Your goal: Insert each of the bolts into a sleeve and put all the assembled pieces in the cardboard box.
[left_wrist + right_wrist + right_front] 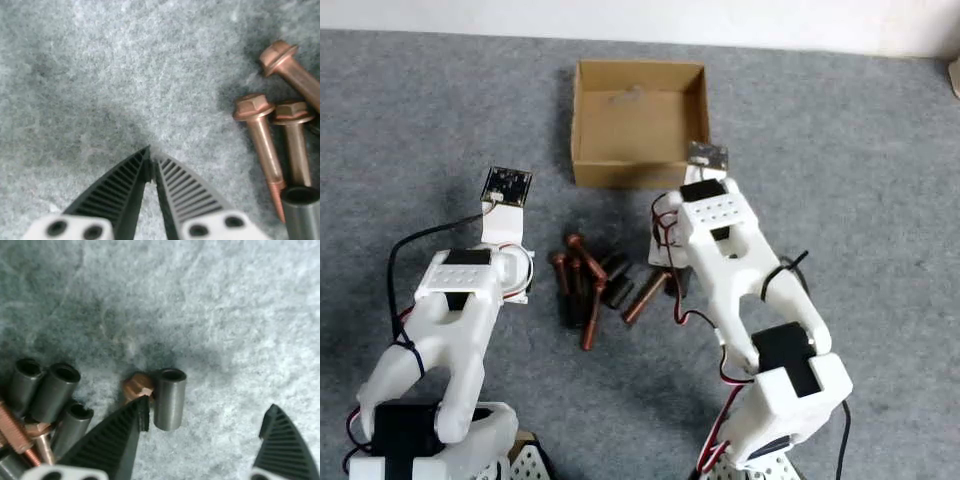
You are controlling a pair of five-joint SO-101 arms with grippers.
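Note:
Several copper bolts (582, 285) and dark sleeves (616, 280) lie in a heap on the grey felt between the two arms. The cardboard box (638, 122) stands open beyond them. My left gripper (151, 161) is shut, its tips together on bare felt beside three bolt heads (253, 106). My right gripper (207, 415) is open over one dark sleeve (170, 399), which lies between its fingers near the left one, with a bolt head (137, 386) just beside it. More sleeves (54, 392) lie off to the side.
Grey felt (860, 180) covers the table all round the heap. The right arm's wrist (705, 195) sits close to the box's near wall. A dark sleeve end (301, 210) shows beside the left gripper.

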